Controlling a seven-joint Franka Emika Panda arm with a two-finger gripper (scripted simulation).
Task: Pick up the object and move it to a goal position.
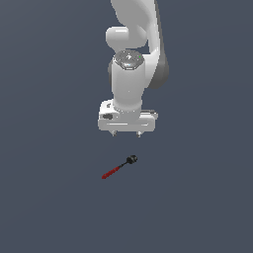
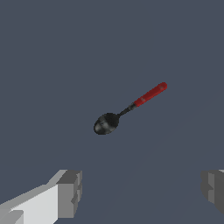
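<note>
Grey floor (image 1: 49, 197); spoon (image 1: 119, 167) lying apart from open-fingered tool (image 1: 126, 133).

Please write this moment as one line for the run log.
phase: approach | gripper: open, empty, above floor | spoon: lying flat, not touched, red handle, black bowl | goal: not visible

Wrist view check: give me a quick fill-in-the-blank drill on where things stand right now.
1. The spoon has a ____ handle.
2. The tool has its fingers ____, with nothing between them.
3. The spoon lies on the ____, not lifted.
4. The spoon's bowl is coloured ____.

Missing words: red; open; floor; black
</note>
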